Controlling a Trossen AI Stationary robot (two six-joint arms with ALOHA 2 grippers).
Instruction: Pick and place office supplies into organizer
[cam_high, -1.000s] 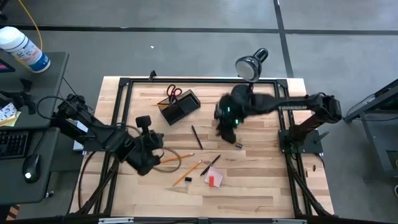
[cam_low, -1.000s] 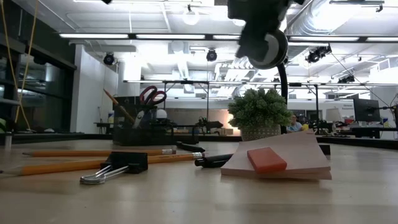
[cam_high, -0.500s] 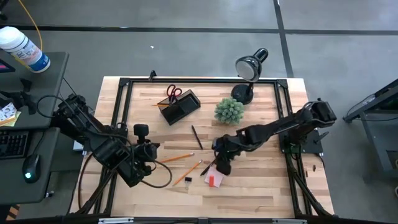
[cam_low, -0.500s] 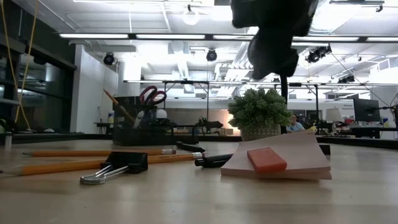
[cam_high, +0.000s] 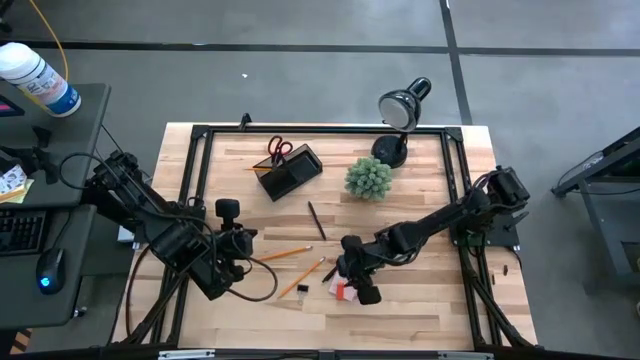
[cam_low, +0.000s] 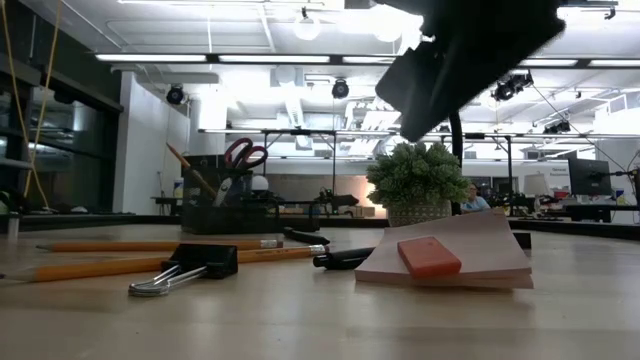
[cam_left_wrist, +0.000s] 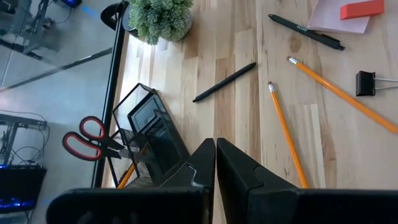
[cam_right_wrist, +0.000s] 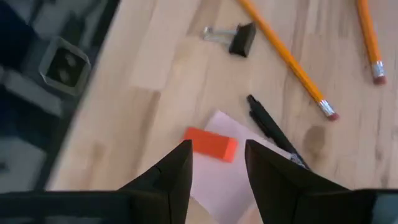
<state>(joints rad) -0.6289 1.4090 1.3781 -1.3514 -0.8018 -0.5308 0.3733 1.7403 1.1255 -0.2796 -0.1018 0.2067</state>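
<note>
A pink sticky-note pad (cam_right_wrist: 221, 177) with an orange eraser (cam_right_wrist: 211, 144) on it lies flat near the table's near middle (cam_high: 343, 291). My right gripper (cam_right_wrist: 217, 163) hangs open above the pad, clear of it, and shows as a dark shape high in the low view (cam_low: 470, 50). A black pen (cam_right_wrist: 270, 127), two pencils (cam_right_wrist: 286, 59) and a binder clip (cam_right_wrist: 239, 37) lie beside the pad. The dark mesh organizer (cam_high: 290, 172) holds red-handled scissors (cam_left_wrist: 93, 137), blades stuck in. My left gripper (cam_left_wrist: 215, 158) is shut and waits at the near left (cam_high: 235, 245).
A green spiky plant (cam_high: 368, 178) and a black desk lamp (cam_high: 400, 110) stand on the far right part of the table. Another black pen (cam_high: 316, 220) lies mid-table. A black frame rail (cam_high: 200, 180) borders the wooden top. Bare wood lies along the near edge.
My right gripper has swept from beside the plant toward the table's near edge and now hangs over the pink pad. My left arm has drawn back a little toward the near left. None of the supplies has moved.
</note>
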